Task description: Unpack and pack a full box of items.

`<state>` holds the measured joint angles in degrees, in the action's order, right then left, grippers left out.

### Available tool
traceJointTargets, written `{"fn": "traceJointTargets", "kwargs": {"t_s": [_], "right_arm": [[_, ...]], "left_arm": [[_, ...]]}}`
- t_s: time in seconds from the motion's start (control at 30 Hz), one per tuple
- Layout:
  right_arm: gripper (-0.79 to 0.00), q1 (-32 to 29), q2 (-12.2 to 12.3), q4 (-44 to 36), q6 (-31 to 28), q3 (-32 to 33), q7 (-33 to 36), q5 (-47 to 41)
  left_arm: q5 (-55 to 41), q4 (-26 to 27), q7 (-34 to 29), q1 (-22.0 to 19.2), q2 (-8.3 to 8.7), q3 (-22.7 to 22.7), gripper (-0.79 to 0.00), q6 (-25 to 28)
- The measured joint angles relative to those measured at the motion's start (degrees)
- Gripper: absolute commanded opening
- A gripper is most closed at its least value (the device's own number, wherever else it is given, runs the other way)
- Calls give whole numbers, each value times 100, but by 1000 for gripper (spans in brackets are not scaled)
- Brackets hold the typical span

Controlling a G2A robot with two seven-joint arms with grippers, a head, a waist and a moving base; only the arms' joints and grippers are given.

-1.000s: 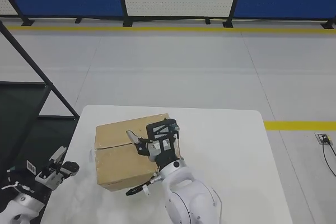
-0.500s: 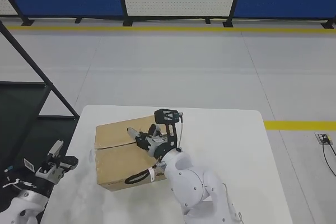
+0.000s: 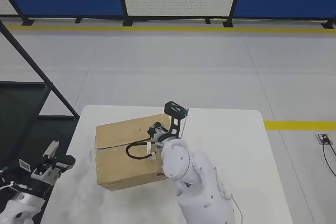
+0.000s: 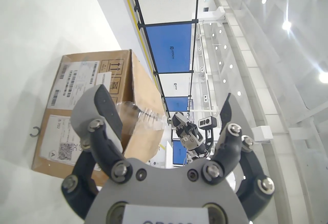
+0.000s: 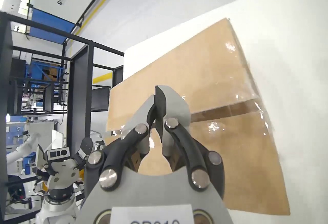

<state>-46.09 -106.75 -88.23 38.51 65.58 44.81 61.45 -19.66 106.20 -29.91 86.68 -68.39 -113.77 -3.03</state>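
A closed cardboard box (image 3: 119,155) lies on the white table (image 3: 229,151), left of centre, its top seam covered with clear tape (image 5: 230,107). My right arm leans over the box's far right corner. The right gripper (image 5: 155,103) hangs just above the box top, shut, with nothing between its fingertips. My left gripper (image 3: 55,157) is off the table's left edge, open and empty. In the left wrist view the left gripper (image 4: 164,112) faces the box's labelled end (image 4: 74,112) from a short distance, and loose tape sticks out at the box's corner (image 4: 143,117).
A black metal rack (image 3: 28,73) stands left of the table. A small black C-shaped clip (image 4: 36,132) lies on the table by the box's labelled end. The table's right half (image 3: 235,168) is bare white surface.
The right wrist has turned and shifted toward the far right corner of the box top. The left arm has drawn back a little to the left, away from the table.
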Motion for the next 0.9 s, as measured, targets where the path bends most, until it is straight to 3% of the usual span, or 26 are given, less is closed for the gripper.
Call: {"fn": "traceJointTargets", "kwargs": {"t_s": [0.23, 0.53, 0.9], "right_arm": [[-785, -58, 119, -195, -221, 426, 1236, -202], [-785, 158, 163, 425, -239, 852, 1044, -690], [-785, 393, 209, 1107, -680, 1097, 840, -1518]], "left_arm": [[-40, -42, -49, -32, 26, 13, 0, 13], [-39, -26, -83, 5, 58, -15, 0, 73], [-135, -43, -60, 107, 88, -116, 0, 121]]}}
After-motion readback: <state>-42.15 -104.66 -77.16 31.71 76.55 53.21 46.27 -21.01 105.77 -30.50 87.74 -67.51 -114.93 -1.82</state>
